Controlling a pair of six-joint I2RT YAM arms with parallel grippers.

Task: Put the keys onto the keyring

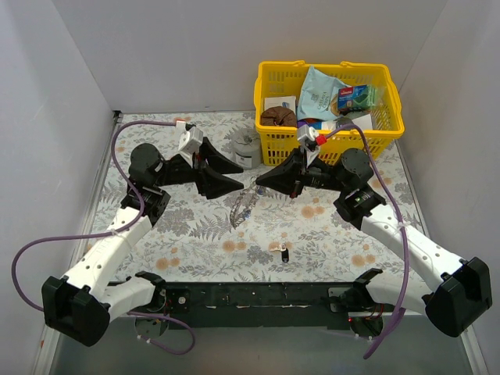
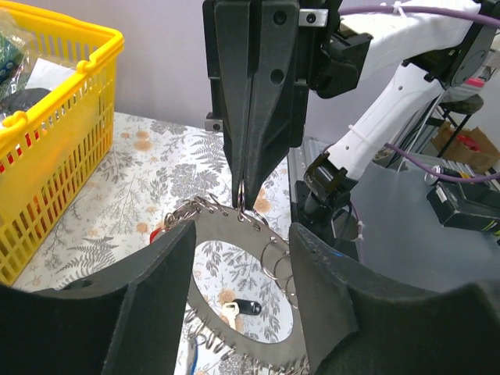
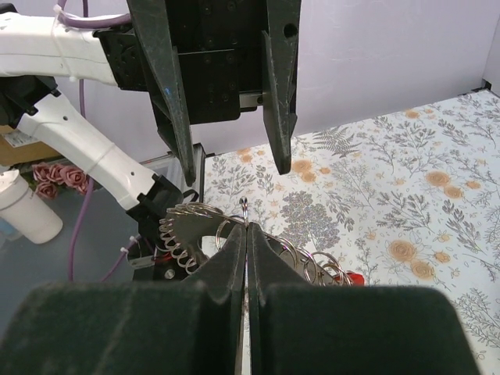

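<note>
Where the two arms meet over the middle of the flowered table (image 1: 195, 234), the top view shows the left gripper (image 1: 242, 177) and the right gripper (image 1: 258, 182) pointing at each other, tips close together. The keyring (image 1: 244, 205) hangs in a thin silvery tangle just below and between them, over the table. A small dark piece (image 1: 284, 251) lies alone on the table nearer the arm bases; it is too small to tell what it is. Behind the grippers stand a grey tin cup (image 1: 244, 147) and, touching or just beside it, a yellow basket (image 1: 336, 144) filled with packets.

From the left wrist, the left gripper (image 2: 242, 232) has its two fingers spread, one on each side of the keyring (image 2: 205, 211). Whether they touch it cannot be told. The ring stands as a broad circle edged with many small wire loops. The right gripper (image 2: 242, 199) comes down from above with its fingers pressed together on the top edge of the ring. Through the ring's opening the small dark piece (image 2: 242, 307) shows on the table. The basket (image 2: 47, 141) fills the left edge.

From the right wrist, the right gripper (image 3: 244, 230) is clenched tight on a thin wire loop at the top of the keyring (image 3: 187, 226), whose loops fan out to both sides. The left gripper (image 3: 234, 170) faces it with its fingers half open, tips just above the ring and holding nothing.
</note>
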